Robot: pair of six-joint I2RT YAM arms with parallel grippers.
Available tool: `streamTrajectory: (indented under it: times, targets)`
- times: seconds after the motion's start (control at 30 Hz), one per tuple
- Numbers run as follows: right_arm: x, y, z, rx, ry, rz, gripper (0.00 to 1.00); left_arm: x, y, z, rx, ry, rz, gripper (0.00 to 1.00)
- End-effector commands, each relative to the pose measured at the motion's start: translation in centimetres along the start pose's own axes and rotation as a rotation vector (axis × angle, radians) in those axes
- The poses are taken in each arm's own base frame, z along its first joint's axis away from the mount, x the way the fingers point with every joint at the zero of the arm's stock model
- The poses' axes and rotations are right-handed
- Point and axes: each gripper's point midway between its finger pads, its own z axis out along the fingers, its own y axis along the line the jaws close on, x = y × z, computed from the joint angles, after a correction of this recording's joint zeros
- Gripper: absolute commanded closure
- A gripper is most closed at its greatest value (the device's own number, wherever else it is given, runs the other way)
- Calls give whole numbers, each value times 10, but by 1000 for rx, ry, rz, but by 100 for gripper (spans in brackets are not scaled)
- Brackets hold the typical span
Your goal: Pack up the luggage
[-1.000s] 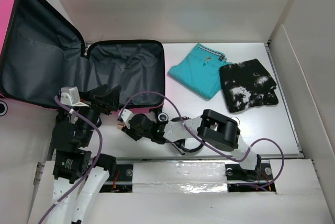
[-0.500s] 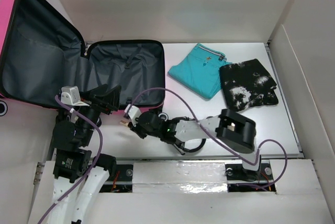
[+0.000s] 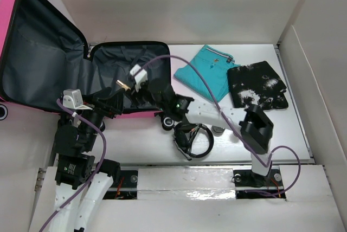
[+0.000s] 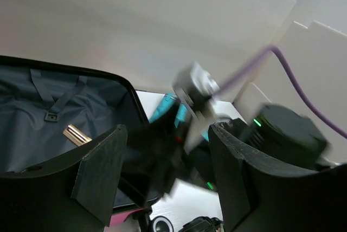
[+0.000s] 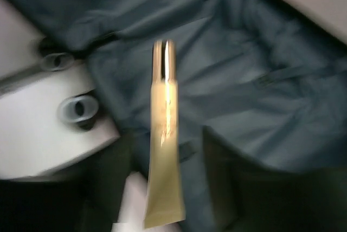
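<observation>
The hot-pink luggage point(image 3: 6, 12) lies open at the left, its grey-lined lid point(image 3: 38, 58) propped up and its base point(image 3: 130, 66) flat on the table. My right gripper point(image 3: 132, 89) is opening and letting go of a gold tube point(image 3: 122, 85) over the base's lining. In the right wrist view the tube point(image 5: 165, 150) points away from the gripper point(image 5: 165, 194) above the grey lining point(image 5: 260, 96). My left gripper point(image 3: 111, 103) is open and empty at the luggage's near edge. Its view point(image 4: 167, 134) shows the tube point(image 4: 76, 134) and the blurred right arm.
A folded teal garment point(image 3: 206, 72) and a black-and-white garment point(image 3: 255, 88) lie at the back right. Black headphones point(image 3: 192, 137) lie on the table point(image 3: 287, 134) by the right arm. A luggage wheel point(image 3: 169, 121) sticks out at the near corner. White walls enclose the table.
My right arm has swung from the table in front of the luggage up and back over its open base, carrying the gold tube. The left arm has not moved.
</observation>
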Motion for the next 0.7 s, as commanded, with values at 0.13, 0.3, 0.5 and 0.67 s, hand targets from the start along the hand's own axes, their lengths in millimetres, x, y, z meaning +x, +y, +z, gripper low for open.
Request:
streamTrajectory:
  times: [0.13,0.3,0.5,0.67]
  targets:
    - [-25,-51,20,53,-47,39,10,-4,0,2,6,-29,20,42]
    - [5,-83,-44,205,-16,62,59,-2,0,3,10,-16,23,42]
    - [74,-163,-181,627,83,248,100,2,-3,4,33,-2,29,65]
    - [144,-182,-321,941,202,454,40,5,-5,8,43,13,21,89]
